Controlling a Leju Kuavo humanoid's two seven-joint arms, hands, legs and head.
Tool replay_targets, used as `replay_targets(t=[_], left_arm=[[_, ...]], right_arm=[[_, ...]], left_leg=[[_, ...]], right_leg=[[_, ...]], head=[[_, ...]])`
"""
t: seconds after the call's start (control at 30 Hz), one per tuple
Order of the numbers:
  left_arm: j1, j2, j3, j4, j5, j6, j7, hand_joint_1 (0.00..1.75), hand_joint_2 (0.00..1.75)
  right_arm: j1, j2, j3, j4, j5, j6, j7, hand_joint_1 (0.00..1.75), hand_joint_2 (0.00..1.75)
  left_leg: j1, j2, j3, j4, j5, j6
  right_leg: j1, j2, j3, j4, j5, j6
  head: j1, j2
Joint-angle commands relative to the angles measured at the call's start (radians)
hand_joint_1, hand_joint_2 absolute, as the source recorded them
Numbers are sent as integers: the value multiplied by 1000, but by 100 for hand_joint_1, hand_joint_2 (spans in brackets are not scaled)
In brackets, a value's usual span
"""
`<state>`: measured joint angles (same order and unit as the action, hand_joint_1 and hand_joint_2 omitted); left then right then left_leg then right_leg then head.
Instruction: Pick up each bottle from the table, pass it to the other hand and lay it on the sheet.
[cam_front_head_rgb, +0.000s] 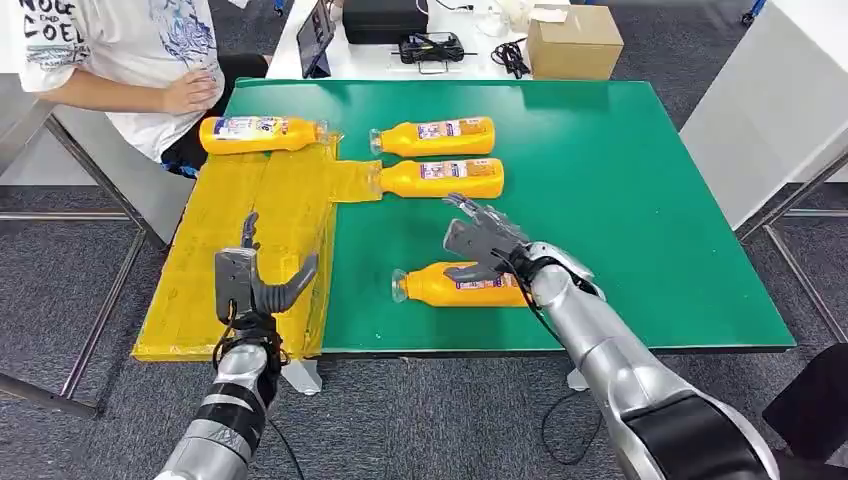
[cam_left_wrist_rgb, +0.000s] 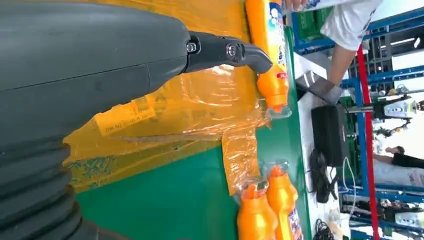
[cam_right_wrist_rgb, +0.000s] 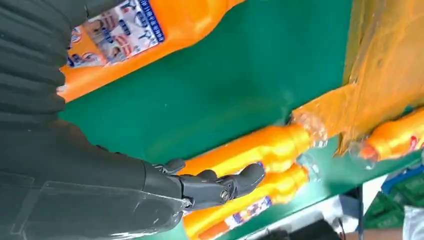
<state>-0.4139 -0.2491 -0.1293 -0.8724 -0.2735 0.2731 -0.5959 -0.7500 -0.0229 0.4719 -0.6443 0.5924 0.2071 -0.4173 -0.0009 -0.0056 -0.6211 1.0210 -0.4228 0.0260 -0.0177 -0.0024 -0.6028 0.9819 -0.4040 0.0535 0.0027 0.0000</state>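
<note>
Several orange bottles lie on their sides. The nearest bottle rests on the green table. My right hand hovers just above it, fingers spread, holding nothing. Two more bottles lie side by side farther back, also seen as the pair. Another bottle lies at the far end of the yellow sheet. My left hand stands open over the sheet's near end.
A person in a white shirt sits at the table's far left corner, a hand near the sheet. A cardboard box, cables and a tablet stand on a white table behind. The green table's right half is bare.
</note>
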Motion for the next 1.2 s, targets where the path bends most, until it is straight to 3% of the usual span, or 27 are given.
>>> replay_targets(t=[0.03, 0.2, 0.4, 0.47, 0.73, 0.93, 1.2], left_arm=[[-88, 21, -53, 152, -38, 31, -17, 0, 175], [-104, 19, -54, 175, -43, 33, -19, 0, 175], [-98, 19, -54, 166, -34, 27, -14, 0, 175], [-98, 19, -54, 166, -34, 27, -14, 0, 175], [-90, 16, -67, 159, -7, 19, -9, 0, 175], [-76, 20, -69, 144, 1, 16, -5, 0, 175], [-84, 5, -83, 160, -2, 4, -1, 0, 175]], right_arm=[[-115, 23, 118, 156, -76, 161, -77, 0, 175], [-138, -30, 189, 127, -110, 239, -88, 0, 175], [-171, -190, 333, 6, -215, 331, -40, 0, 175], [-172, -192, 335, 3, -218, 332, -38, 0, 175], [-226, -375, 557, -166, -365, 353, 100, 0, 175], [-241, -430, 621, -214, -407, 326, 147, 0, 175], [-178, -383, 662, -187, -412, 294, 149, 0, 175]], left_leg=[[0, 1, 3, 1, -2, -1], [0, 0, 1, 0, -1, -1], [0, -2, 0, 1, 0, 0], [0, -2, 3, 3, -2, -1], [-2, -3, 0, 2, -1, -1], [-2, -2, 1, 2, -1, 0], [-1, -2, 4, 1, -2, -1]], right_leg=[[1, 1, 3, 1, -1, -2], [0, 0, 1, 1, -1, -1], [0, -2, 1, 1, -1, -1], [0, -2, 4, 2, -3, -2], [-2, -3, 1, 2, -1, -1], [-2, -2, 2, 1, -1, -1], [-1, -2, 4, 0, -1, -2]], head=[[0, 0], [0, 0], [0, 0], [0, 0], [0, 0], [0, 0], [-1, 0]])
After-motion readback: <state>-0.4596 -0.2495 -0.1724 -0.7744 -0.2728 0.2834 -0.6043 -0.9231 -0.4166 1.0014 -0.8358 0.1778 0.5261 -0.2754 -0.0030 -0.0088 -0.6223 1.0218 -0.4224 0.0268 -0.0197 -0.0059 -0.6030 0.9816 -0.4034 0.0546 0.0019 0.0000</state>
